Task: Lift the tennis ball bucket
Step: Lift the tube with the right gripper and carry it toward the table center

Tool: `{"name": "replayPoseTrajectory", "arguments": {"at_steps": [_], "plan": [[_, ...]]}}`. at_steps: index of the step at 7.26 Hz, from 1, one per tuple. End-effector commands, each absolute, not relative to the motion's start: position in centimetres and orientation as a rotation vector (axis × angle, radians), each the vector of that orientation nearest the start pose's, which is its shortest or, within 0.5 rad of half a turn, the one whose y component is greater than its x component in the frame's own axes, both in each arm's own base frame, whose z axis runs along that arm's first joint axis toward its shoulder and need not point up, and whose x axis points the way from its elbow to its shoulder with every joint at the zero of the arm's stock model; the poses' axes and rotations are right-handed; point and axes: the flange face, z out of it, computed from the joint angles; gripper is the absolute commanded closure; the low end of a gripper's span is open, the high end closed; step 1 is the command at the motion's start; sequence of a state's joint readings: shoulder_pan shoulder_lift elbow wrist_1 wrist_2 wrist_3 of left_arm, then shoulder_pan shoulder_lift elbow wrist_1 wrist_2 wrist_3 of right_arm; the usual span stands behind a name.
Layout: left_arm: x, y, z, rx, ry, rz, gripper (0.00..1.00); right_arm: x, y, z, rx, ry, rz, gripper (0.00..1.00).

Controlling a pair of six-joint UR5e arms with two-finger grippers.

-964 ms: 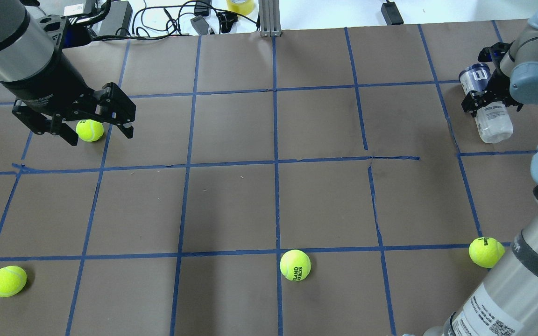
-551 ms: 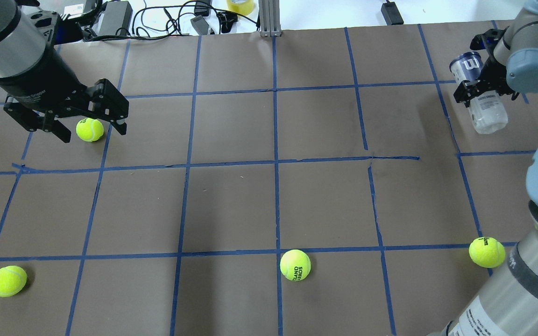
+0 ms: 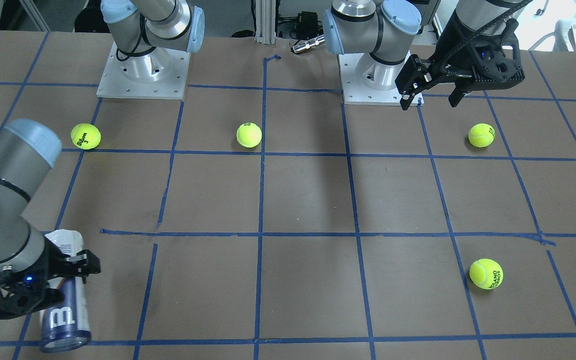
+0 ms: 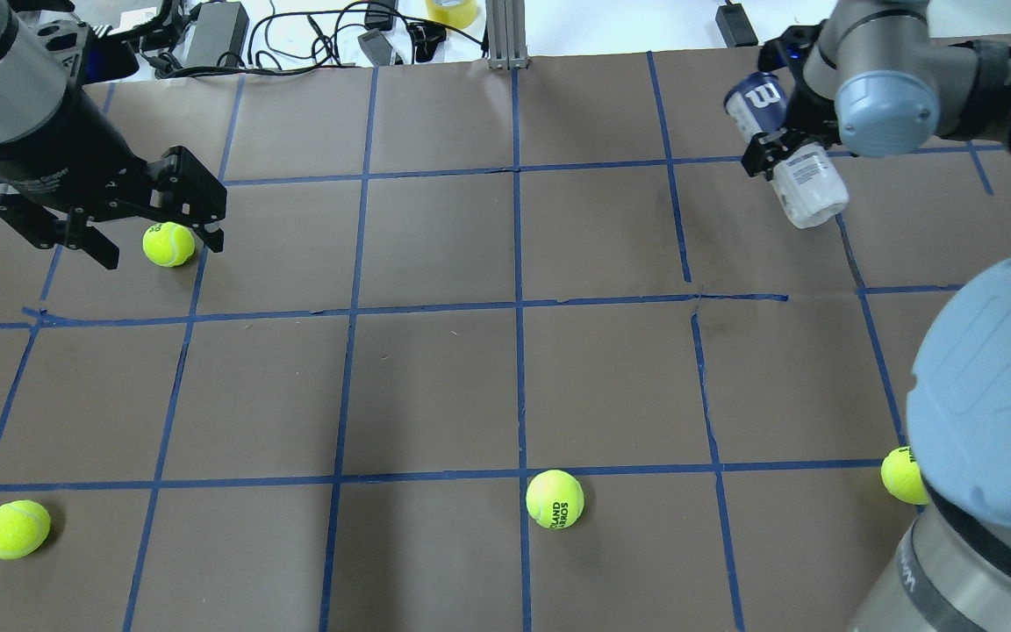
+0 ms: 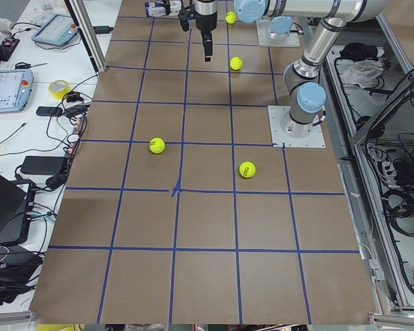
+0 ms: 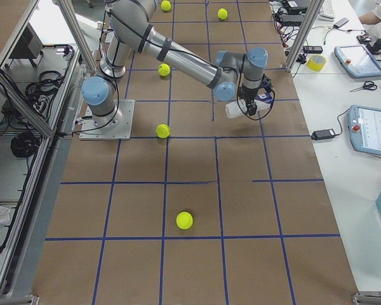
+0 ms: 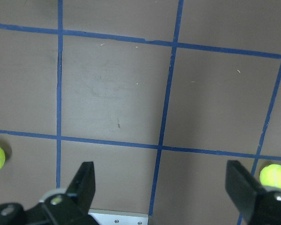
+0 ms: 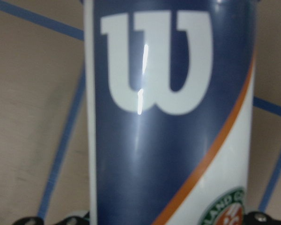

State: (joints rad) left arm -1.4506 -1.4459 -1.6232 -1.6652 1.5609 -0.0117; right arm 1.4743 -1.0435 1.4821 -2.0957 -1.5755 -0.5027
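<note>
The tennis ball bucket (image 4: 811, 183) is in the air over the far right part of the table (image 4: 435, 386) as the overhead view shows it. It lies close to level, navy end pointing away from the robot and pale end toward it. No yellow shows through the clear wall, so it is probably empty and therefore light. It is thin plastic, stiff along its length, but the wall would likely dent under a hard squeeze. The glossy label, which throws a bright streak in the right wrist view, suggests a slippery skin.

The right gripper (image 4: 776, 147) has its 2 fingers closed across the tube at about mid-length, by the round logo. That looks like a sound place to hold it: near the balance point, so neither end should droop much. A moderate clamp ought to do. Too much would crush it, and too little would let the smooth cylinder roll or slide between the pads. Whether the tube is fully clear of the paper cannot be read for certain, though the side view suggests it is.

The left gripper (image 7: 160, 178) is spread wide and carries nothing, hanging above the table with 1 tennis ball (image 4: 168, 244) farther out. 3 other balls (image 4: 555, 499) lie well apart on the near squares.
</note>
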Motion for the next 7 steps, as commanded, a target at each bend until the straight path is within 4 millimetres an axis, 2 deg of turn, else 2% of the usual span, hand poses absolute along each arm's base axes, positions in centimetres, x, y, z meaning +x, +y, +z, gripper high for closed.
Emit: {"name": "replayPoseTrajectory", "arguments": {"at_steps": [1,2,3,4,5,6,7], "plan": [[-6.8,-44.6,50.9,-0.215,3.074,0.081,0.00,19.5,-68.0,27.7,-0.918,3.021,-0.184,0.36],[-4.4,-45.1,50.7,-0.220,2.982,0.101,0.00,25.7,-66.9,27.0,-1.040,2.974,-0.204,0.35],[-2.5,-45.7,50.4,-0.223,2.988,0.112,0.00,29.8,-66.7,27.0,-1.151,2.933,-0.254,0.35],[-1.0,-46.0,50.3,-0.249,3.049,0.102,0.00,32.5,-66.8,25.5,-1.308,2.870,-0.302,0.35],[1.3,-46.2,50.2,-0.243,3.093,0.089,0.00,36.3,-65.6,25.5,-1.516,2.783,-0.403,0.32],[3.4,-46.1,50.1,-0.230,3.105,0.097,0.00,40.1,-63.9,23.9,-1.700,2.679,-0.406,0.32],[4.2,-46.1,50.0,-0.251,3.104,0.099,0.00,43.3,-62.8,23.3,-1.903,2.557,-0.492,0.31]]}}
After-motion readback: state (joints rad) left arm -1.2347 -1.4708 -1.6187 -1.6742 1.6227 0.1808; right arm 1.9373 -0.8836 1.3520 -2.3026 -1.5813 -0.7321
